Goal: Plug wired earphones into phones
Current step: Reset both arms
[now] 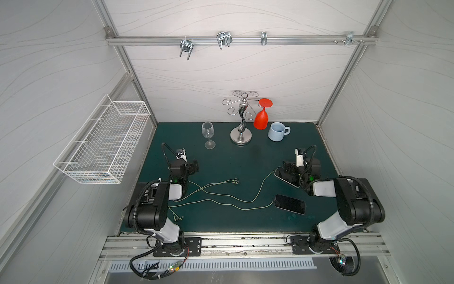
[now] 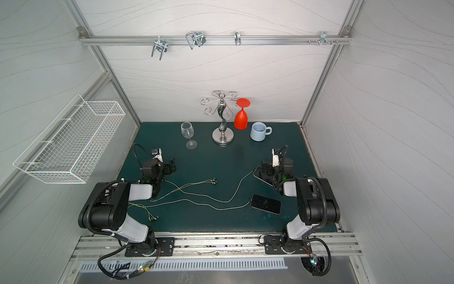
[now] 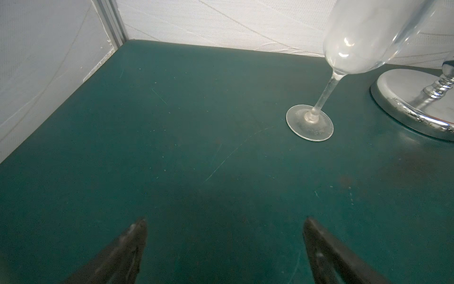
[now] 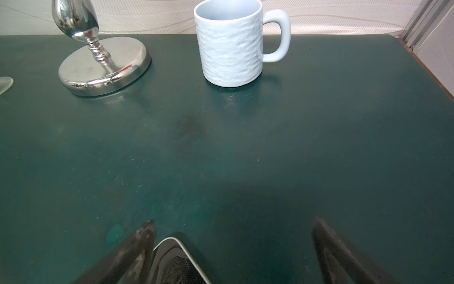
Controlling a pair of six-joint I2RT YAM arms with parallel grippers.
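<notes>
Two phones lie on the right of the green mat: the near phone (image 1: 290, 204) (image 2: 266, 204) lies bare, the far phone (image 1: 285, 179) (image 2: 262, 179) is partly under my right gripper (image 1: 288, 169). In the right wrist view that gripper (image 4: 233, 221) is open, with a corner of the far phone (image 4: 177, 260) beside one finger. Two pale earphone cables (image 1: 221, 195) cross mid-mat; one end reaches each phone's left edge. Earbud pairs lie at centre (image 1: 235, 180) and by the left arm (image 1: 178, 217). My left gripper (image 1: 194, 167) (image 3: 224, 221) is open over bare mat.
A clear wine glass (image 1: 208, 135) (image 3: 309, 123), a silver stand (image 1: 240, 137) holding a red glass (image 1: 261, 118) upside down, and a pale blue mug (image 1: 277, 131) (image 4: 231, 46) stand along the back. A white wire basket (image 1: 105, 145) hangs on the left wall.
</notes>
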